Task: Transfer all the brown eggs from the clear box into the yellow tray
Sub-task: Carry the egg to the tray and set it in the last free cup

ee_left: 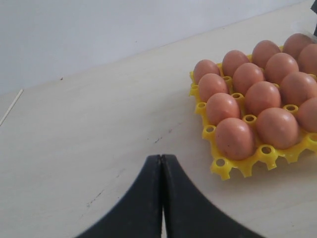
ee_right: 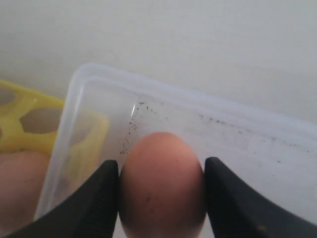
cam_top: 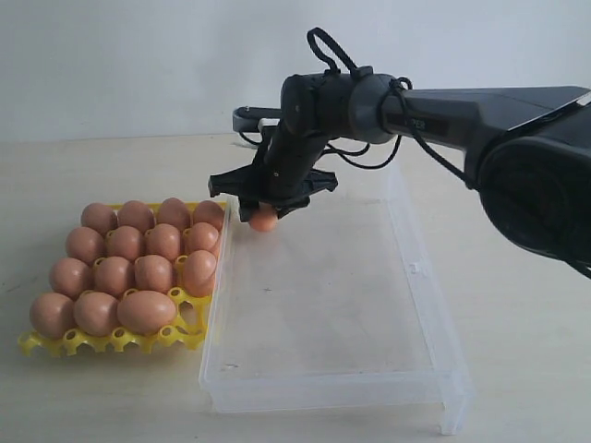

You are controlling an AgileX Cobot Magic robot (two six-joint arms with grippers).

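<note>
Right gripper [cam_top: 266,205] grips 1 brown egg [cam_top: 264,220] between its 2 black fingers [ee_right: 94,198], each pressed to a side of the shell. It holds the egg in the far left corner of the clear box [cam_top: 323,392]; whether the egg touches the box floor cannot be told. The rounded corner rim and the low left wall of the box stand just beside the egg, between it and the yellow tray [cam_top: 46,346], which lies right against that wall.

15 brown eggs [cam_top: 123,243] fill the tray in 4 rows. 1 open cup [cam_top: 189,325] shows at the front right corner, next to the box wall. The eggs of the back rows rise near the gripper's left side, so room there is tight. To the right and front the box floor lies open.

The right arm [cam_top: 462,111] reaches in from the right above the box's far end, with black cables [cam_top: 323,46] looping over its wrist.

The left gripper [ee_left: 162,163] has its jaws pressed together on nothing, over the bare table [ee_left: 99,124], apart from the tray's corner.
</note>
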